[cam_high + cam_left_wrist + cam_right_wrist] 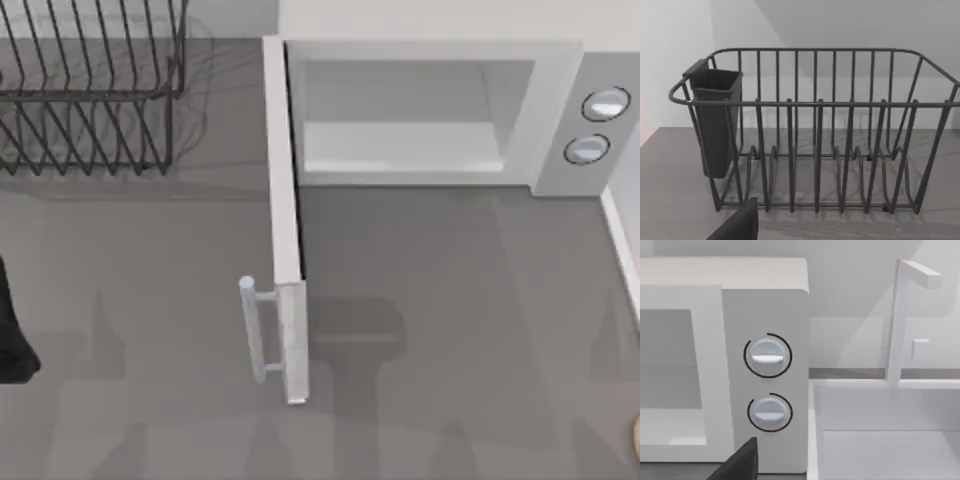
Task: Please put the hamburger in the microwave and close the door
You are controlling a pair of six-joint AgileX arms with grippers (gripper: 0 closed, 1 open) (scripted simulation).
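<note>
Nearest, the flat white hinged door [285, 250] with its pale silver bar handle [256, 330] stands fully open, jutting toward the near edge from the big white microwave [430, 50] at the far side. Its light grey cavity holds nothing. A golden-brown sliver at the near right edge looks like the small round hamburger [636, 432], well apart from the cavity. A clumsy grasp there could nudge it off the grey table [450, 300]. The left arm [12, 330] sits at the left; closing early would shut the bun out. Whether either gripper is open, I cannot tell.

Grey tabletop [450, 300] before me under soft light; black wire dish rack [90, 90] upper left; pale wall [840, 25] behind.
</note>
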